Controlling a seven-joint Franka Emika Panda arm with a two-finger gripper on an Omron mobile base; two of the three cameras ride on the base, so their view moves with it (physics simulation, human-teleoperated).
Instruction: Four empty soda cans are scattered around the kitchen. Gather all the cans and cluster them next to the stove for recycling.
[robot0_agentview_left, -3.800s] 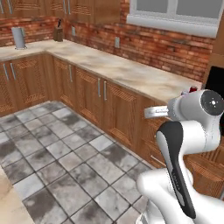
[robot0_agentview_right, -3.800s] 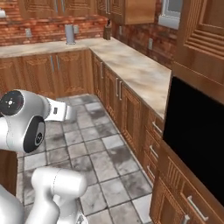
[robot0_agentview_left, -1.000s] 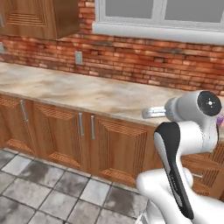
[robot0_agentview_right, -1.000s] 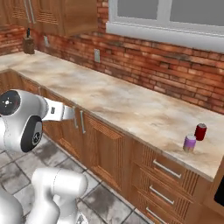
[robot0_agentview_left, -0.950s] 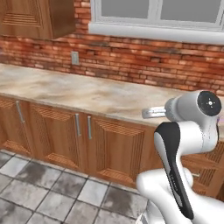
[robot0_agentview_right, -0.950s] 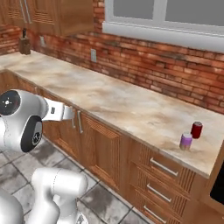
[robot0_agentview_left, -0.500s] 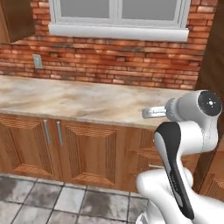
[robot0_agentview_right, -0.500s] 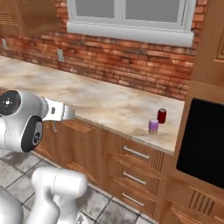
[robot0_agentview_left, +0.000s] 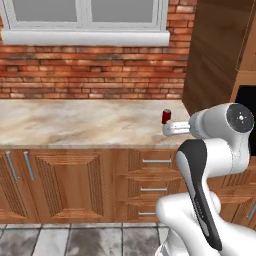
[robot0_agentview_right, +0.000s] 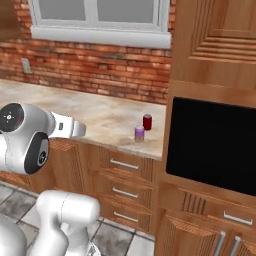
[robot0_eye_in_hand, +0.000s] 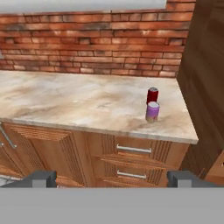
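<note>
The tool (robot0_eye_in_hand: 112, 178) stands spread wide, its two dark fingertips (robot0_eye_in_hand: 43, 177) far apart at the bottom of the hand view with nothing between them, well short of the worktop (robot0_eye_in_hand: 78, 103) and level with the drawer fronts (robot0_eye_in_hand: 133, 150) below it. Ahead on the marbled worktop, near its right end, stands a red soda can (robot0_eye_in_hand: 152, 95) with a silver top, upright. Just in front of it, closer to the edge, stands a small purple soda can; whether the two touch cannot be told. The right base view shows the same pair, soda can (robot0_agentview_right: 147, 122) behind and purple can (robot0_agentview_right: 139, 133) in front, beside a tall wooden cabinet (robot0_agentview_right: 215, 60) holding a black built-in oven (robot0_agentview_right: 212, 146). A brick wall (robot0_eye_in_hand: 96, 43) runs behind the worktop under a window (robot0_agentview_right: 97, 12).
</note>
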